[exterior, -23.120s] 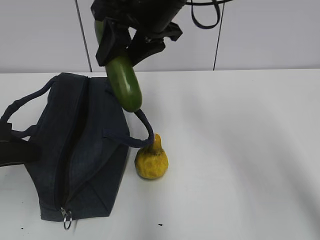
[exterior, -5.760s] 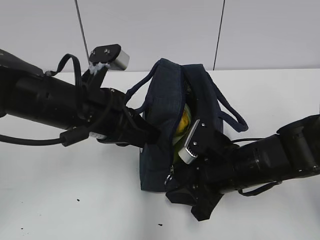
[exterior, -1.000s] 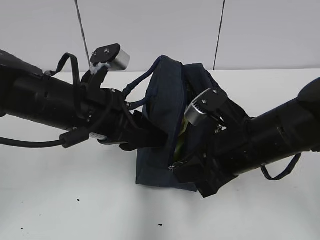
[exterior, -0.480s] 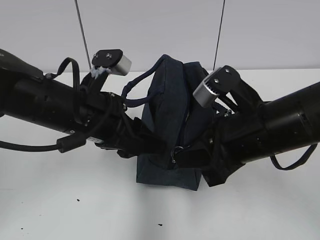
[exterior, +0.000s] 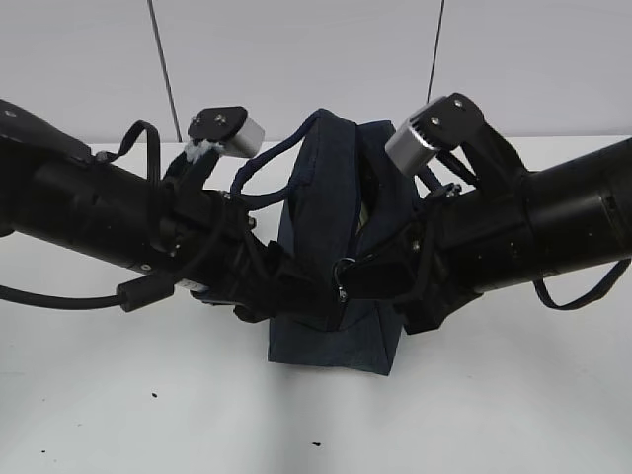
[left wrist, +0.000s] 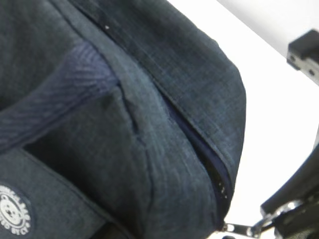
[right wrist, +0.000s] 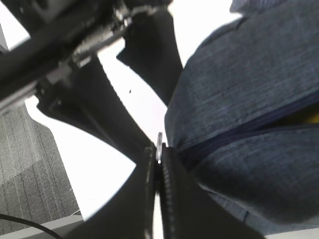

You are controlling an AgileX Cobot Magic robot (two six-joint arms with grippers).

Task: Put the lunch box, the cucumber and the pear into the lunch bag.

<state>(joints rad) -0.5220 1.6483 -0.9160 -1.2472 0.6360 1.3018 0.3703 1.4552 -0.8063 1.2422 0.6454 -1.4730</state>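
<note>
Since half a second back, the right arm sits a little higher at the lunch bag (exterior: pixel 331 247) and its top seam looks more nearly closed.
Bag stands upright on the white table (exterior: pixel 494 415), squeezed between the two black arms; one loop handle (exterior: pixel 272 163) arches over the left arm. Right gripper (right wrist: pixel 158 164) is pinched tight on the metal ring pull (exterior: pixel 341 288) at the near end of the zipper, jaws nearly touching in the right wrist view. Left gripper (exterior: pixel 296 296) presses against the bag's left side; its fingers are part open. A thin yellow sliver shows through the zipper gap in the right wrist view; lunch box, cucumber and pear otherwise hidden inside.
</note>
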